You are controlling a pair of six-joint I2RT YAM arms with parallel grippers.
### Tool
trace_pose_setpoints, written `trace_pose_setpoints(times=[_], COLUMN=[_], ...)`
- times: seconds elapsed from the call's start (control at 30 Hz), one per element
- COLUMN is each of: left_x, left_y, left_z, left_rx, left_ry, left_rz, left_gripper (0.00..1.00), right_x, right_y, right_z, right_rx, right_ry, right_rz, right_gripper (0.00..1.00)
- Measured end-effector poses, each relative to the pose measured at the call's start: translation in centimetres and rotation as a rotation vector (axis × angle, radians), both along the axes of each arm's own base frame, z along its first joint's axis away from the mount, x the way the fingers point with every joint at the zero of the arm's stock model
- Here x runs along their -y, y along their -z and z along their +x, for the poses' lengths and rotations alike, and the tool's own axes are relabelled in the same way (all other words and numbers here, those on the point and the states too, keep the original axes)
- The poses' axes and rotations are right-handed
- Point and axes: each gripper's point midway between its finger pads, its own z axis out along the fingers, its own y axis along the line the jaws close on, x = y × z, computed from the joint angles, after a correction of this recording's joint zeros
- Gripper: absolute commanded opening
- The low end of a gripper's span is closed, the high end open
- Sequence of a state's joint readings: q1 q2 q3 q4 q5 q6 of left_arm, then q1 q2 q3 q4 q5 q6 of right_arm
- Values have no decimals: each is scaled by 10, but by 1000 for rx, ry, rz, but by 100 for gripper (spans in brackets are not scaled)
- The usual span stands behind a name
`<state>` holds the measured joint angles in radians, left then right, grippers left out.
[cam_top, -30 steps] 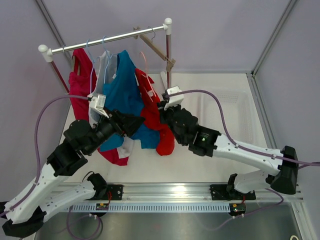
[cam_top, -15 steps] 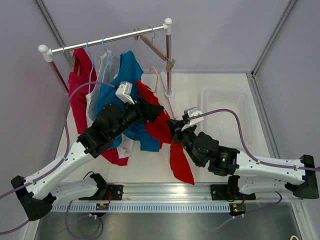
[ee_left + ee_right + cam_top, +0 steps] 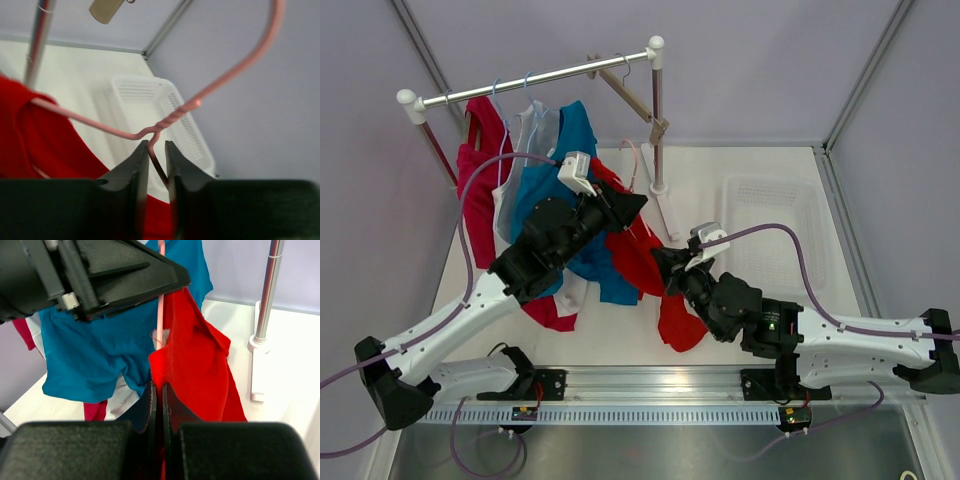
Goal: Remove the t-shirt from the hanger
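Note:
The red t-shirt (image 3: pixel 638 255) hangs clear of the rack on a pink wire hanger (image 3: pixel 629 156), its lower part bunched near the table (image 3: pixel 680 325). My left gripper (image 3: pixel 626 205) is closing on the hanger's wire just below the twisted neck (image 3: pixel 172 118); the wire runs between the jaws of the left gripper (image 3: pixel 156 151). One hanger arm goes into the red t-shirt (image 3: pixel 35 140). My right gripper (image 3: pixel 667 262) is below and to the right. In the right wrist view the right gripper (image 3: pixel 158 390) is shut on a stitched edge of the red t-shirt (image 3: pixel 197 355), beside the hanger (image 3: pixel 160 315).
A rack rod (image 3: pixel 540 75) on a post (image 3: pixel 657 110) carries a crimson shirt (image 3: pixel 478 185), a white one (image 3: pixel 528 135) and a blue one (image 3: pixel 552 180), plus a wooden hanger (image 3: pixel 630 95). A white basket (image 3: pixel 770 220) stands at the right.
My left arm swung right to the pink hanger and its jaws began closing on the wire. My right arm drew the red t-shirt toward the near side, bunching its lower part.

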<state>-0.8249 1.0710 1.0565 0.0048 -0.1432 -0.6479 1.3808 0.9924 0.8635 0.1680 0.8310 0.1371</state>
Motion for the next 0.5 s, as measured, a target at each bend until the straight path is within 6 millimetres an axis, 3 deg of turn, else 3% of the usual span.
trace_pose_setpoints(times=[0.07, 0.13, 0.17, 0.27, 0.3, 0.4, 0.5], left_x=[0, 1, 0, -12, -18, -37, -50], left_y=[-4, -14, -18, -23, -24, -36, -54], left_z=[0, -7, -11, -22, -26, -38, -50], left_rx=[-2, 0, 6, 21, 26, 50, 91], left_ry=[0, 20, 28, 28, 23, 9, 7], left_rz=[-24, -67, -78, -101, -106, -137, -182], left_gripper=[0, 0, 0, 0, 0, 0, 0], right_x=[-2, -6, -8, -18, -22, -34, -46], right_y=[2, 7, 8, 3, 0, -3, 4], right_z=[-3, -5, -7, -17, -23, -39, -63], right_rx=[-3, -12, -17, -38, -46, -66, -100], right_ry=[-4, -14, -25, -94, -125, -213, -325], right_rz=[-5, -15, -14, 3, 8, 15, 13], right_gripper=[0, 2, 22, 58, 78, 92, 95])
